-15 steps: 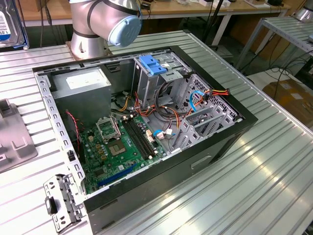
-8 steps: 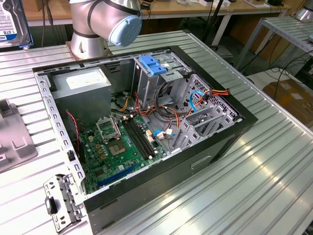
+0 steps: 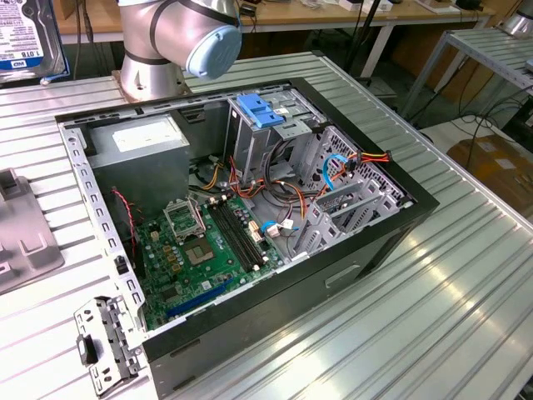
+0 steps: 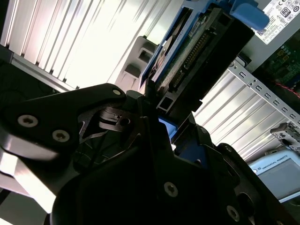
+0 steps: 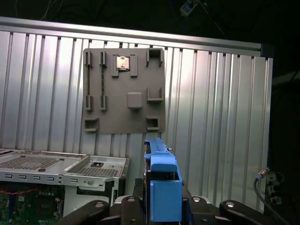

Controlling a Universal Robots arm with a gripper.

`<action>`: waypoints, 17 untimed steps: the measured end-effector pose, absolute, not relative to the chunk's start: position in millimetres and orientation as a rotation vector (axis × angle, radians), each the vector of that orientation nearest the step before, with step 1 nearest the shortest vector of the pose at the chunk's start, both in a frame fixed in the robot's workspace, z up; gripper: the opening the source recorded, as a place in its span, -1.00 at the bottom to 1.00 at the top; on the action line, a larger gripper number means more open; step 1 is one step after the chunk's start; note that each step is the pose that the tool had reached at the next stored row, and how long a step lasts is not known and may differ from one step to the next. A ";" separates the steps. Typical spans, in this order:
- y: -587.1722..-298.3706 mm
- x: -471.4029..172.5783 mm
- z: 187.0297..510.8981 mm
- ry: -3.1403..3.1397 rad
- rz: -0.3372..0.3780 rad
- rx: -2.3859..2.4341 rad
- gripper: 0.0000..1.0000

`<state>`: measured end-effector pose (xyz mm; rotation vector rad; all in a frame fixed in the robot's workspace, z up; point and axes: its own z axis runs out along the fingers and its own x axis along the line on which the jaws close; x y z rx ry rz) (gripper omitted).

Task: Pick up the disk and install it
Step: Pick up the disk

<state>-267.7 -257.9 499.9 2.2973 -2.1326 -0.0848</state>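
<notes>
Disk [image 3: 32,42]: seen at the exterior view's far left, held up with its label face shown, well apart from the computer case [image 3: 375,242].
Gripper [image 4: 161,117]: closed on the disk [image 4: 206,42] in the second wrist view, with the drive pinched between its fingers; in the first wrist view the disk's blue-railed edge [image 5: 161,187] is clamped in the middle.
Grey tray [image 3: 21,229]: laid on the ribbed table [image 3: 433,308] at the left edge.
Metal bracket [image 3: 104,346]: laid just beside the case's near corner.
Power supply [image 3: 141,146]: seated in the case's back corner.
Motherboard [image 3: 204,254]: laid flat inside the case.
Drive cage [image 3: 250,146]: stood upright mid-case and topped by a blue latch [image 3: 260,110].
Arm base [image 3: 166,50]: mounted behind the case.
</notes>
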 end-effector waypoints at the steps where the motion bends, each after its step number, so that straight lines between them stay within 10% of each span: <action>1: -258.0 -265.3 499.8 -2.133 -0.085 2.297 -0.26; 17: -257.9 -206.6 498.4 -2.132 -0.084 2.297 -0.26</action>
